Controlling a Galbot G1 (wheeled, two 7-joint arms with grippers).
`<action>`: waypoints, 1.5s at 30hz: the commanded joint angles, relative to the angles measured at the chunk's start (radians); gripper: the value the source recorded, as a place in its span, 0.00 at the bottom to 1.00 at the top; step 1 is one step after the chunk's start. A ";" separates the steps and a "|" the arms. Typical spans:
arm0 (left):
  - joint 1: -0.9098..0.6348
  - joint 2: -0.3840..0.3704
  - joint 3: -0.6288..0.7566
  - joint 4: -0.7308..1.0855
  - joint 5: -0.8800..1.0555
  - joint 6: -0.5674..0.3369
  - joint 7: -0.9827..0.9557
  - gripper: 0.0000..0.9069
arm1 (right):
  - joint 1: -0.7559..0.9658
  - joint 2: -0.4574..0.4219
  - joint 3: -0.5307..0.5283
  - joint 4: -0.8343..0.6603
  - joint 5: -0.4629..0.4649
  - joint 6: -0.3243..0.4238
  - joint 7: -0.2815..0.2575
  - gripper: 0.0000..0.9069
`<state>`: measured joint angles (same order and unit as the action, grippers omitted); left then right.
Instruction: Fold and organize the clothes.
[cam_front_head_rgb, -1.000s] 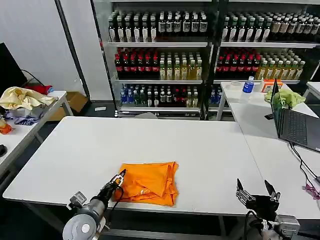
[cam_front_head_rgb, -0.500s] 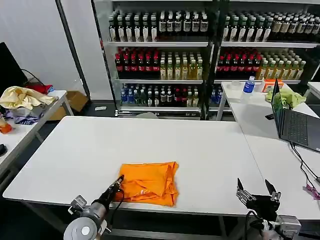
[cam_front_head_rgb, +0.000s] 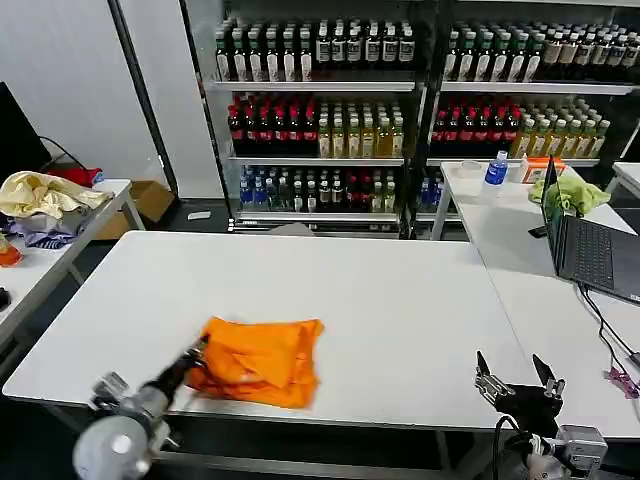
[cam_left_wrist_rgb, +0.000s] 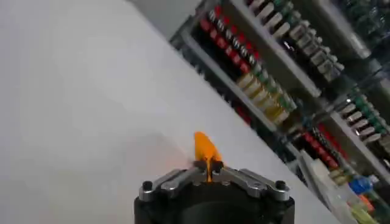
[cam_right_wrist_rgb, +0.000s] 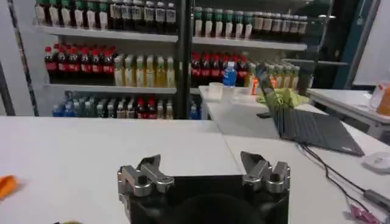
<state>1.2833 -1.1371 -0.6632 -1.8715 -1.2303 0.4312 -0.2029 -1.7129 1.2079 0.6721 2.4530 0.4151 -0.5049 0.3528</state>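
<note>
Orange T-shirt (cam_front_head_rgb: 257, 360) is pinched at its edge by the left claw (cam_front_head_rgb: 197, 351); right claw (cam_front_head_rgb: 518, 374) gapes empty.

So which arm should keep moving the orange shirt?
Left, probably. The left gripper is shut on the orange T-shirt at its near left edge, while the right gripper hangs open by the table's near right corner, well away.
</note>
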 joint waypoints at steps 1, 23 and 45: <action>-0.125 0.483 -0.291 -0.016 -0.011 0.013 0.026 0.01 | 0.040 0.005 -0.025 -0.013 0.004 -0.001 0.000 1.00; -0.005 0.019 0.508 -0.107 0.788 -0.104 0.069 0.02 | 0.047 0.023 -0.030 -0.068 -0.027 0.017 -0.006 1.00; -0.394 -0.211 0.812 0.176 0.685 -0.050 -0.011 0.02 | 0.068 0.018 -0.029 -0.098 -0.014 0.015 -0.004 1.00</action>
<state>1.0926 -1.2065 -0.0309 -1.8625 -0.5592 0.3744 -0.1870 -1.6522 1.2251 0.6454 2.3626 0.4012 -0.4883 0.3472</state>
